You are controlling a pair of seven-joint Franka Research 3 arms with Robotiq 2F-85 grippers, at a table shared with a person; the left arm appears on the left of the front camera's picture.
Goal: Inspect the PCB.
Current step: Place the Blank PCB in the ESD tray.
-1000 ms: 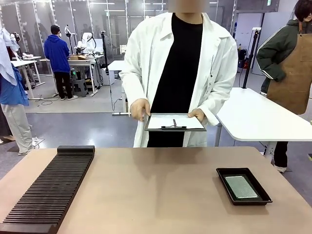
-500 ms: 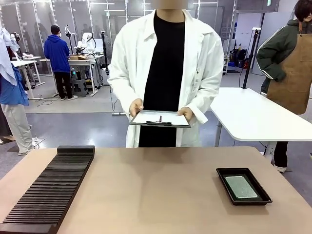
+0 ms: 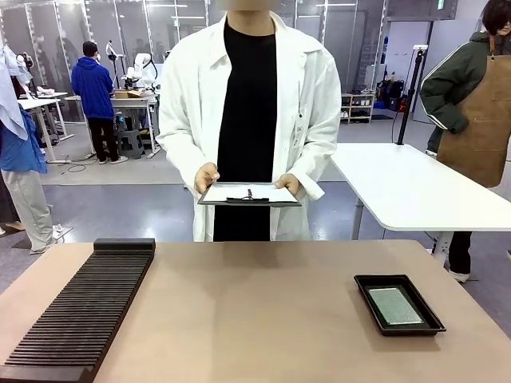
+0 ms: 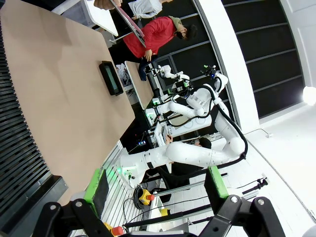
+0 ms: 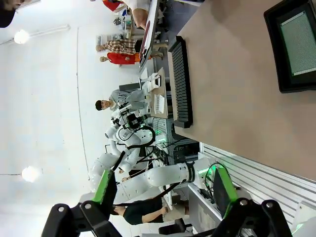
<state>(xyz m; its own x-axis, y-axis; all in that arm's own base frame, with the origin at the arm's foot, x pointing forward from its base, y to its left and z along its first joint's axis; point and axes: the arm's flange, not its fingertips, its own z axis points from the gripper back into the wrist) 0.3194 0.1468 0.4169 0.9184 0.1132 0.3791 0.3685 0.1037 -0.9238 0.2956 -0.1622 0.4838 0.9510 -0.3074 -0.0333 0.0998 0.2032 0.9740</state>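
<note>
Front view: PCB (image 3: 395, 306) lies flat in the black tray (image 3: 367, 288), on my right side of the table. Right gripper (image 5: 163, 197) and left gripper (image 4: 155, 190) both wide, empty. I'd use the right, pinching the board edges, clear of the tray wall.

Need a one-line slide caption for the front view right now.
Person in a white coat holds a clipboard behind the table; the PCB lies in a black tray, ridged black rack at left.
</note>
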